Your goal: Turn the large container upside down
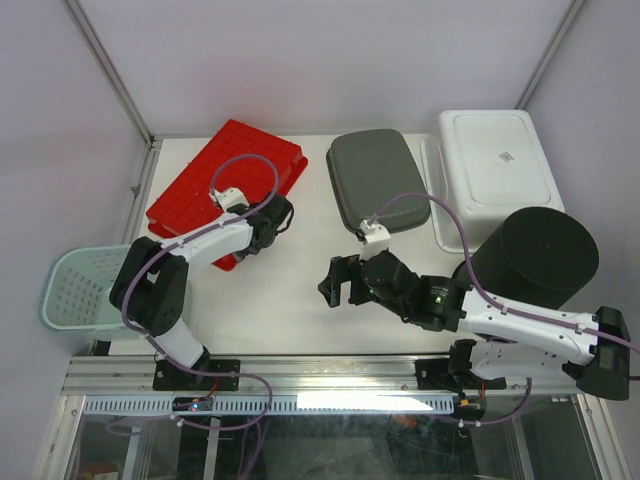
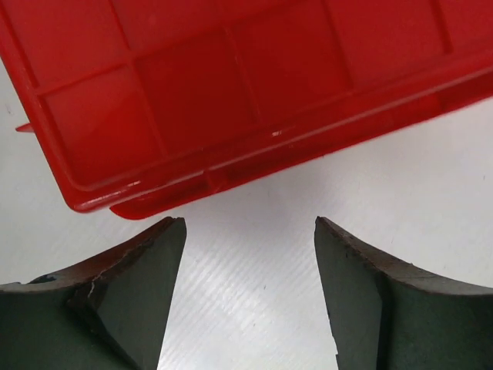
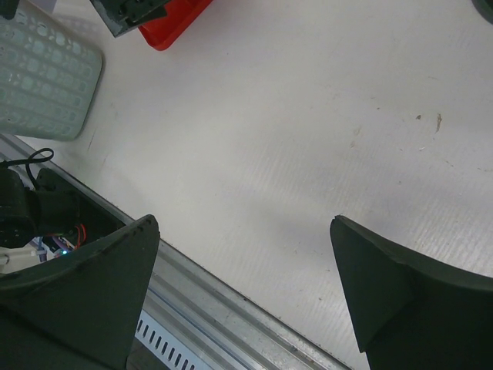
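The large red container [image 1: 225, 180] lies flat at the back left of the table with its gridded face up. The left wrist view shows its ribbed face and near rim [image 2: 231, 92] just ahead of my fingertips. My left gripper [image 1: 280, 217] [image 2: 250, 223] sits at the container's right edge, open, with only bare table between its fingers and no contact with the rim. Over the middle of the table near the front, my right gripper [image 1: 335, 285] [image 3: 245, 220] stands wide open and holds nothing. A corner of the red container [image 3: 173, 19] shows at the top of the right wrist view.
A grey zip case [image 1: 378, 180] lies at the back centre. A white tub [image 1: 495, 165] sits bottom-up at the back right, with a black cylinder [image 1: 535, 255] in front of it. A pale green basket [image 1: 80, 290] [image 3: 42, 73] hangs off the left edge. The metal front rail [image 3: 231, 308] runs below the right gripper.
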Available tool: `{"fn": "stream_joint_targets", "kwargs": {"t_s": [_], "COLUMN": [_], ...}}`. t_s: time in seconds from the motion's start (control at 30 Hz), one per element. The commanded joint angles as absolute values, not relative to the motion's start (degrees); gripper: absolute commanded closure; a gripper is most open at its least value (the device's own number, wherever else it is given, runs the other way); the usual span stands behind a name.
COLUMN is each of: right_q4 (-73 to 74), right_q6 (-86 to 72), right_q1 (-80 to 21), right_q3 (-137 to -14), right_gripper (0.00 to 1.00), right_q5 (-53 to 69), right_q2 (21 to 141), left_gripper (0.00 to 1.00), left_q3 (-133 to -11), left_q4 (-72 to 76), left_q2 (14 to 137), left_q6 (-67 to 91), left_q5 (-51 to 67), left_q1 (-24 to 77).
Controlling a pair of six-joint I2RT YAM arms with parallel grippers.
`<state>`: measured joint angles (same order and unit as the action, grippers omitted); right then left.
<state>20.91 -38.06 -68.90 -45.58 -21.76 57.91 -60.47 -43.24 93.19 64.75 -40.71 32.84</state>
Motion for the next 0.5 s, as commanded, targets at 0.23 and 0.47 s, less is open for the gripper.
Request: {"fn": "stream_joint_targets", "kwargs": {"t_s": [0.23, 0.47], "right_q4": [20.5, 19.9], "right_q6": [-39.6, -40.3], "right_q1": [-69.3, -69.3], "right_q3": [-45.0, -44.2], "right_gripper": [0.03, 0.03], "right_q5": [-23.1, -22.6], "right_q2": [55.5, 55.6], "left_gripper": [0.49, 0.60], "left_q3": [-70.3, -71.2], "left_q4": [-51.2, -48.1], "left_q2": [101.2, 101.0], "left_q6": [74.4, 68.0], "left_q5": [-50.4, -48.0], "left_q1": [29.5, 28.2]}}
